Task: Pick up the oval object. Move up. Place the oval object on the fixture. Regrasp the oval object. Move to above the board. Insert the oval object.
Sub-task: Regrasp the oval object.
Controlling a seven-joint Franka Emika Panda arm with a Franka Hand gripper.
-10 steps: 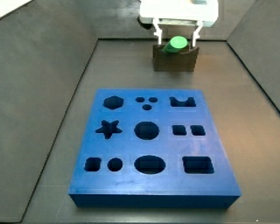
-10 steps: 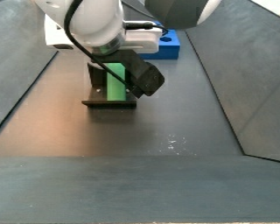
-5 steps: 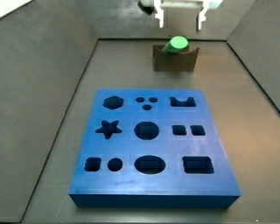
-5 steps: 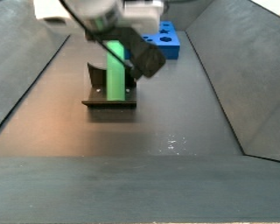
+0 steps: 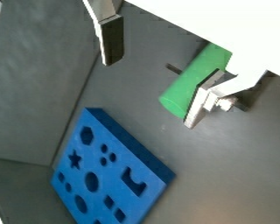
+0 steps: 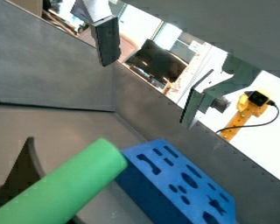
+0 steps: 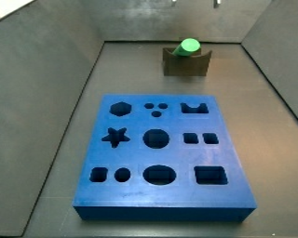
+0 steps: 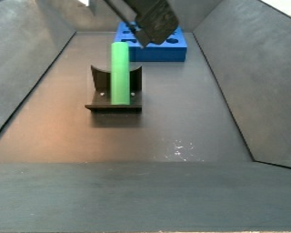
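In a wrist view the gripper hangs above the desk with its fingers spread wide and nothing between them. The green rod lies below the gap, close to the far finger, on the holder, which is mostly hidden here. The blue board lies well apart from it, toward the desk's other end.

In a wrist view looking outward, the fingers again stand apart and bare, the gripper midway between them. The rod slants below them, with the dark holder just beside it and the board near its rounded end.

In a side view the rod leans in the notch of the holder by the desk's far edge; the board fills the middle and near part.

In a side view the rod leans in the holder at mid-desk, the board behind it. A dark part, probably the gripper, hangs above, clear of the rod.
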